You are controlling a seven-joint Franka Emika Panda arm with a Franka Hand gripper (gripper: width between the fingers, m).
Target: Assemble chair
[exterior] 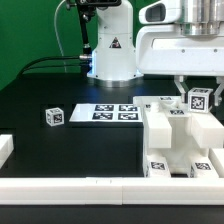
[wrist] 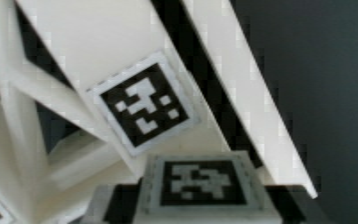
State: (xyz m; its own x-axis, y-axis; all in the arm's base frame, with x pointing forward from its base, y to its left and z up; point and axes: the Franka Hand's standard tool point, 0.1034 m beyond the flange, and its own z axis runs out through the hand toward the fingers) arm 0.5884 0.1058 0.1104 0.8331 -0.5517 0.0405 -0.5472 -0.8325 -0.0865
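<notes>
The chair is a blocky white structure of joined tagged parts at the exterior view's right. My gripper hangs just over its right side and is shut on a small white tagged block, held at the top of the structure. In the wrist view this block sits between my dark fingers, with my gripper right over the chair's slanted white bars and a tagged panel. A loose small tagged block lies on the black table at the left.
The marker board lies flat in front of the robot base. White rails run along the table's front edge and left side. A green wall stands behind.
</notes>
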